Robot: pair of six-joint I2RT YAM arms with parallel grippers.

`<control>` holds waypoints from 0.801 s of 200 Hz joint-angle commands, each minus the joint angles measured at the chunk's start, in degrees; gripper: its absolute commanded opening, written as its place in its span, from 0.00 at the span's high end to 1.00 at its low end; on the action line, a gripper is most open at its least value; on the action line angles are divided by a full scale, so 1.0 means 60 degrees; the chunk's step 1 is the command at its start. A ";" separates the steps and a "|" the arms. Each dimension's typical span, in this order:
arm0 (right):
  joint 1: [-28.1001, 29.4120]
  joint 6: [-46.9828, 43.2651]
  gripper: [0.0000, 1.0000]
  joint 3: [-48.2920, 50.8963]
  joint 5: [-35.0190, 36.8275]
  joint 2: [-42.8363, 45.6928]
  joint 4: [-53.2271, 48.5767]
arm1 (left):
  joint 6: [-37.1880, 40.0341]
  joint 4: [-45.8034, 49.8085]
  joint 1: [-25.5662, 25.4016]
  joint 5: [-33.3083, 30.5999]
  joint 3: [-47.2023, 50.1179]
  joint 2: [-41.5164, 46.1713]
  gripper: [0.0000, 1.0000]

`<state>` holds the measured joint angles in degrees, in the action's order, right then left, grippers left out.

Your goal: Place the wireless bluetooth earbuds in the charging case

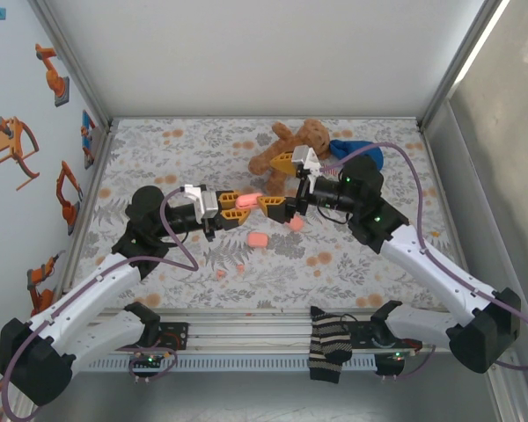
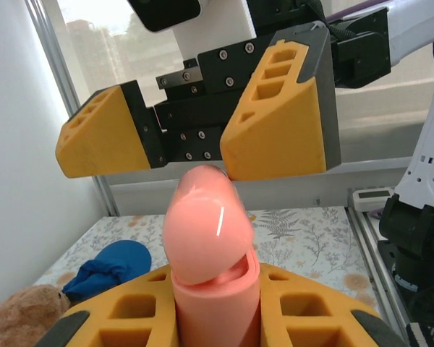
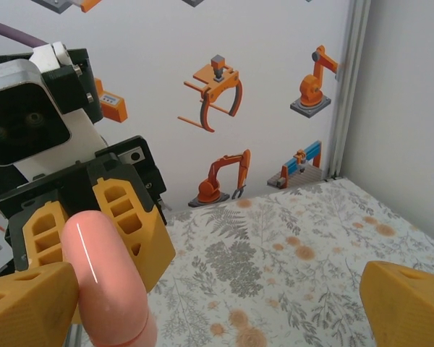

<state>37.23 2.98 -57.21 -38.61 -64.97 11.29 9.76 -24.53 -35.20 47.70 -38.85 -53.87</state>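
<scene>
The overhead camera looks down on the table; both wrist cameras face each other closely, sharing the pink case.

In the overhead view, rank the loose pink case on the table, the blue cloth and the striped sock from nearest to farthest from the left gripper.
1. The loose pink case: on the table, just toward the near edge from the left gripper.
2. The blue cloth: far right, beside the teddy bear.
3. The striped sock: at the near edge, right of centre.
</scene>
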 commanded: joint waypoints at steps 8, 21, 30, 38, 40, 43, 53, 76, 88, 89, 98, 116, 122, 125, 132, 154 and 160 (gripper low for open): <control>-0.0007 -0.0261 0.02 -0.0383 0.0419 -0.0075 -0.0110 | 0.0161 0.0052 -0.0025 0.0399 -0.0197 0.0154 1.00; -0.0007 -0.0343 0.02 -0.0408 0.0495 -0.0099 -0.0201 | 0.0147 0.0027 -0.0023 0.0401 -0.0183 0.0165 1.00; -0.0009 -0.0376 0.02 -0.0429 0.0525 -0.0113 -0.0240 | 0.0147 0.0015 -0.0027 0.0407 -0.0175 0.0190 1.00; -0.0009 -0.0366 0.02 -0.0460 0.0514 -0.0125 -0.0267 | 0.0146 0.0021 -0.0024 0.0399 -0.0184 0.0189 1.00; -0.0009 -0.0366 0.02 -0.0464 0.0502 -0.0128 -0.0266 | 0.0146 0.0029 -0.0033 0.0388 -0.0188 0.0189 1.00; -0.0011 -0.0353 0.02 -0.0484 0.0469 -0.0121 -0.0270 | 0.0146 0.0029 -0.0031 0.0378 -0.0177 0.0201 1.00; -0.0009 -0.0301 0.02 -0.0526 0.0345 -0.0100 -0.0270 | 0.0146 0.0046 -0.0032 0.0355 -0.0190 0.0203 1.00; 0.0013 -0.0318 0.02 -0.0380 -0.0104 0.0160 -0.0160 | 0.0190 0.0090 -0.0036 0.0315 -0.0161 0.0240 1.00; 0.0005 -0.0334 0.01 -0.0067 -0.0296 0.0354 0.0144 | 0.0190 0.0087 -0.0034 0.0299 -0.0157 0.0259 1.00; 0.0005 -0.0335 0.00 -0.0034 -0.0314 0.0369 0.0178 | 0.0190 0.0088 -0.0035 0.0298 -0.0151 0.0253 1.00; 0.0005 -0.0354 0.00 0.0200 -0.0359 0.0435 0.0325 | 0.0190 0.0068 -0.0025 0.0297 -0.0138 0.0254 1.00; 0.0054 -0.0384 0.00 0.0290 -0.0464 0.0359 0.0170 | 0.0186 0.0061 -0.0026 0.0308 -0.0160 0.0230 1.00; 0.0103 -0.0438 0.00 0.0265 -0.0464 0.0308 0.0086 | 0.0175 0.0064 -0.0024 0.0294 -0.0170 0.0228 1.00; 0.0127 -0.0470 0.00 0.0252 -0.0444 0.0285 0.0045 | 0.0170 0.0072 -0.0022 0.0307 -0.0180 0.0223 1.00; 0.0191 -0.0533 0.00 0.0250 -0.0368 0.0212 -0.0012 | 0.0161 0.0050 -0.0034 0.0302 -0.0186 0.0219 1.00; 0.0297 -0.0693 0.00 0.0207 -0.0267 -0.0001 -0.0001 | 0.0139 0.0060 -0.0034 0.0310 -0.0203 0.0241 1.00; 0.0310 -0.0715 0.00 0.0198 -0.0249 -0.0056 -0.0006 | 0.0131 0.0075 -0.0033 0.0298 -0.0208 0.0230 1.00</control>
<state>38.41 0.56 -56.21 -39.62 -64.23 10.76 9.82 -23.35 -35.22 48.10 -38.85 -53.25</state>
